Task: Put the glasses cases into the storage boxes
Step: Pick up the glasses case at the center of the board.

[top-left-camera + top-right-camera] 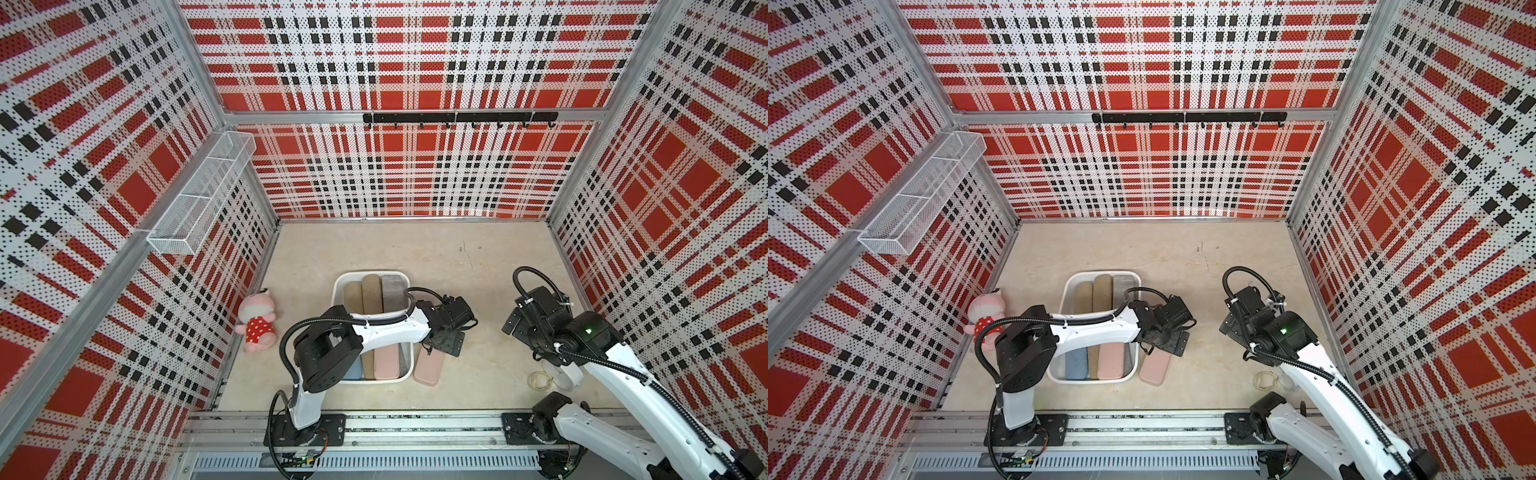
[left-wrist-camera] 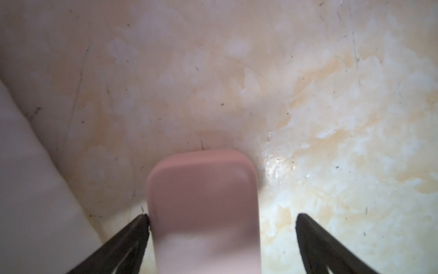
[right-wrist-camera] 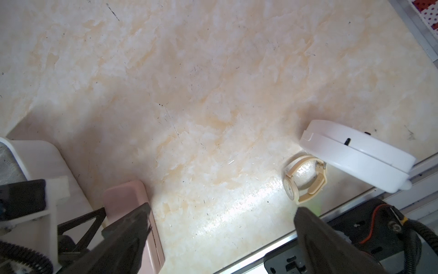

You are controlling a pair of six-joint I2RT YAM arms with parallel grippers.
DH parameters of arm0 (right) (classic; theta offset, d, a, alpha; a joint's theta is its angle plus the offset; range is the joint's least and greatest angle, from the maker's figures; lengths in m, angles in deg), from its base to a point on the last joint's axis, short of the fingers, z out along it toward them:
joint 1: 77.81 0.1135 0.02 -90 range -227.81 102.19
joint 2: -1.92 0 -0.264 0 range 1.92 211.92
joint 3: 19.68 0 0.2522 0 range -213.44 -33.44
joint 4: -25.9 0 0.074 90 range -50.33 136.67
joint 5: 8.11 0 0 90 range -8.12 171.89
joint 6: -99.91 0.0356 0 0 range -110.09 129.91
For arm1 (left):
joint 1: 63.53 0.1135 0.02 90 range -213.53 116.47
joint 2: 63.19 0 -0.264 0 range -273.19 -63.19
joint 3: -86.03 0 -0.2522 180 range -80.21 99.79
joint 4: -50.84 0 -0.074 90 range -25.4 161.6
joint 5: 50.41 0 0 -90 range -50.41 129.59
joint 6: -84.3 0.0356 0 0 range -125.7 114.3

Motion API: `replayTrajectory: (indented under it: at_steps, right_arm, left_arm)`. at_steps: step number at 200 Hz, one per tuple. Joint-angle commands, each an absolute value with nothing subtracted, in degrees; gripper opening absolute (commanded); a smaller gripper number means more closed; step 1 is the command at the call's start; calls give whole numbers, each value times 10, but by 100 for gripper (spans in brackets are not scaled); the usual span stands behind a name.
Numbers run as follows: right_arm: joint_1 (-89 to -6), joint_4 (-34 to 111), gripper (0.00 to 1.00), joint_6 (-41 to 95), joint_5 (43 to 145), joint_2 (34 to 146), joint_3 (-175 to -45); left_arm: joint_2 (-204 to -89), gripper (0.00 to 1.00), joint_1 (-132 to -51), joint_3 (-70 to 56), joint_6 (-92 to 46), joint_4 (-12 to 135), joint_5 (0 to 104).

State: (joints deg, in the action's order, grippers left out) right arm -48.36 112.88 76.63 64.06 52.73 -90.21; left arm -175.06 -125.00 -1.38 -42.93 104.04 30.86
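The left gripper (image 2: pixel 222 217) stands wide open astride a pink case (image 2: pixel 201 194) that lies flat on the table (image 2: pixel 331 118). One fingertip (image 2: pixel 142 221) is at the case's long edge, seemingly touching; the other stands clear, with bare table between it and the case. So the case sits off-centre in the jaws, and closing would likely slide it a little before both pads bite. The jaws span its narrow width, probably the only width they can take. Just beyond the nearer finger rises the white wall of the tub (image 2: pixel 28 166), close beside the case — a short lift away.

In both top views the tub holds other cases (image 1: pixel 371 291) packed in rows: tan, grey, pink, blue. This pink one is the only case seen outside it.

The right gripper (image 3: pixel 222 208) hangs open and empty over bare table. A watch (image 3: pixel 305 180) and a white round device (image 3: pixel 355 151) lie past one of its fingers. I judge it holds off to leave the left arm room.
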Motion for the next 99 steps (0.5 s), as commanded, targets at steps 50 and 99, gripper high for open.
replayTrajectory:
  at_steps: [50,99]
  right_arm:
    - [-490,1138,99,755,625,532,-932]
    - [-493,1138,98,750,616,528,-939]
  left_arm:
    - [-1801,89,-1236,-4,-428,1081,326]
    - [-1825,76,-1249,35,-416,1115,317]
